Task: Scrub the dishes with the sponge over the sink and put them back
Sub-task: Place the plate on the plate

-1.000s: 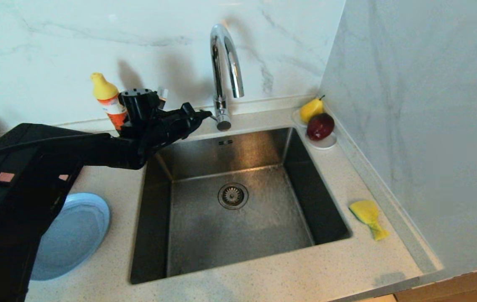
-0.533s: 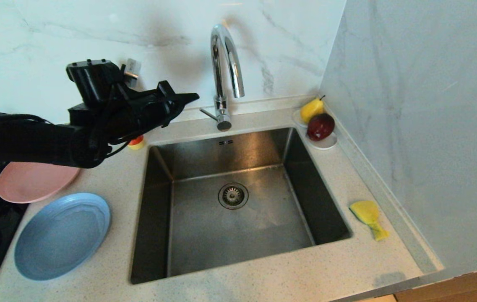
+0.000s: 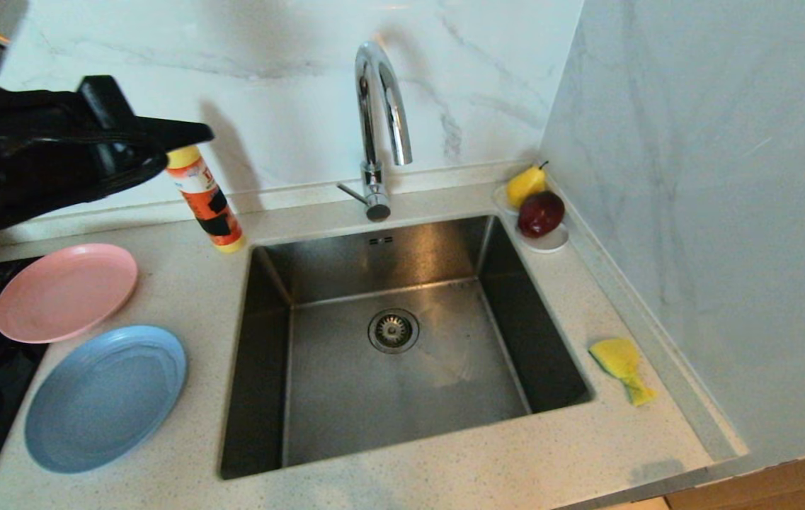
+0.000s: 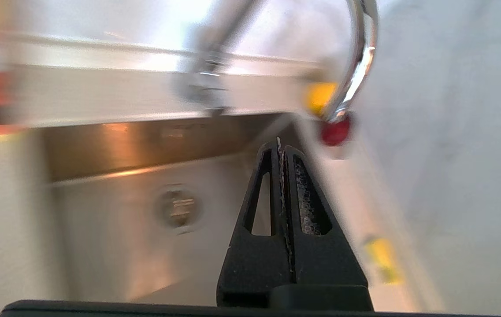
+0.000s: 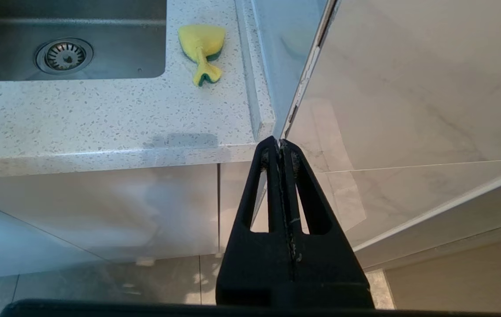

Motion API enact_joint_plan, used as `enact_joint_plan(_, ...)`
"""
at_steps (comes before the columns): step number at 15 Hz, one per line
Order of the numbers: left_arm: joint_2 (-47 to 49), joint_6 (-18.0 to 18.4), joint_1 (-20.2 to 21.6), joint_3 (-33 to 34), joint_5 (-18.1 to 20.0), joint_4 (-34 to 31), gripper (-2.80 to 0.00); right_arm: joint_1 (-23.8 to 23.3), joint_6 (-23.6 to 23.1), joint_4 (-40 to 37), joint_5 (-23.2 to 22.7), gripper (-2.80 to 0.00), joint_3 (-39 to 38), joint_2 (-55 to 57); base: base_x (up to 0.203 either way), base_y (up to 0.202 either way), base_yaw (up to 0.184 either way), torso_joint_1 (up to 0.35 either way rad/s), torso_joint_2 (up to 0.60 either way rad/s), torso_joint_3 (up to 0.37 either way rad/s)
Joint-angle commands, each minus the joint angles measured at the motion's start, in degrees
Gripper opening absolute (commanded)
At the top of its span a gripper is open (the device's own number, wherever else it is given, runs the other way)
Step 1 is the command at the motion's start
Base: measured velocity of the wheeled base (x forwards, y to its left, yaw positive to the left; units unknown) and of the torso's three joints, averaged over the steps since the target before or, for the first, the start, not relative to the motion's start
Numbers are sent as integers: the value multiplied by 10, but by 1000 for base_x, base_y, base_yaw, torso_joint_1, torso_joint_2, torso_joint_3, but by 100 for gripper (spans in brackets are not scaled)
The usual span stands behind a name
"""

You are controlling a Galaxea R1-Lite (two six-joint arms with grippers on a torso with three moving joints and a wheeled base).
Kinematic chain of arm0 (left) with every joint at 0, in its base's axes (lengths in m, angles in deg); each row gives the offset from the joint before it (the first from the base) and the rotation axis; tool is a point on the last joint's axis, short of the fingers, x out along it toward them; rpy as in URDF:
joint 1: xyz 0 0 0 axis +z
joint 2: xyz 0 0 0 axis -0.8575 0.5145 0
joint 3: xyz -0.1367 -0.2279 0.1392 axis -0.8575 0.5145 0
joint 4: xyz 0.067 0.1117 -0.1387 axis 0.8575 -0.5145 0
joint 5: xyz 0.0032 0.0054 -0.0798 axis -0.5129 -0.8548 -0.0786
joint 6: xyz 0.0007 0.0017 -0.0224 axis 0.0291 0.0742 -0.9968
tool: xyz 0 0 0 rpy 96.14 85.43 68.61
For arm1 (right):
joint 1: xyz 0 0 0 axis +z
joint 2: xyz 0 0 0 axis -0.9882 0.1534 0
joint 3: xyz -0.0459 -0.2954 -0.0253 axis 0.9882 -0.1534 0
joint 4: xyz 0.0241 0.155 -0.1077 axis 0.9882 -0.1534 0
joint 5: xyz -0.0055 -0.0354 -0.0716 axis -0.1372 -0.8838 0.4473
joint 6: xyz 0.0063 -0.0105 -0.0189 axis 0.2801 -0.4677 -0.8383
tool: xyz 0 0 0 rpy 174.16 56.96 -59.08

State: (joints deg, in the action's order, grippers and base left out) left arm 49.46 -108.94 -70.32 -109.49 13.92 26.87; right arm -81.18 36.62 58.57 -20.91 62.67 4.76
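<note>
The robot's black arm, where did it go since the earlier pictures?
The left gripper, shut and empty, swung up and to the left, away from the tap, uncovering the pink plate and the soap bottle. The blue plate, sponge and sink stayed put.

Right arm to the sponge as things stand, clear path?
Probably yes. The sponge lies alone on the counter right of the sink, nothing on or beside it. The right gripper hangs shut above counter height, so it must open and come down first.
</note>
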Motion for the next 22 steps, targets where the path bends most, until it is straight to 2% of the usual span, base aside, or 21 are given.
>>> enact_joint_plan(1,-157,61,0,32,-85,-74,-280,0,0,0,0,-280,0,0,0,0,0,0,0,0)
enact_joint_plan(5,-283,162,0,88,-304,-122,-280,0,0,0,0,-280,0,0,0,0,0,0,0,0)
enact_joint_plan(7,-327,235,1,100,-430,-136,-280,0,0,-1,0,-280,0,0,0,0,0,0,0,0)
enact_joint_plan(8,-354,277,1,108,-477,-136,-280,0,0,0,0,-280,0,0,0,0,0,0,0,0)
enact_joint_plan(9,-378,319,1,119,-503,-135,-280,0,0,0,0,-280,0,0,0,0,0,0,0,0)
enact_joint_plan(10,-401,363,1,135,-514,-134,-280,0,0,0,0,-280,0,0,0,0,0,0,0,0)
enact_joint_plan(11,-408,391,1,152,-522,-133,-280,0,0,0,0,-280,0,0,0,0,0,0,0,0)
enact_joint_plan(14,-372,395,3,116,-540,-137,-280,0,0,0,0,-280,0,0,0,0,0,0,0,0)
enact_joint_plan(16,-319,395,4,75,-610,-138,-280,0,0,0,0,-280,0,0,0,0,0,0,0,0)
enact_joint_plan(18,-275,395,3,24,-665,-137,-280,0,0,0,0,-280,0,0,0,0,0,0,0,0)
enact_joint_plan(20,-230,394,2,-26,-683,-138,-280,0,0,0,0,-280,0,0,0,0,0,0,0,0)
enact_joint_plan(22,-186,394,2,-44,-684,-139,-280,0,0,0,0,-280,0,0,0,0,0,0,0,0)
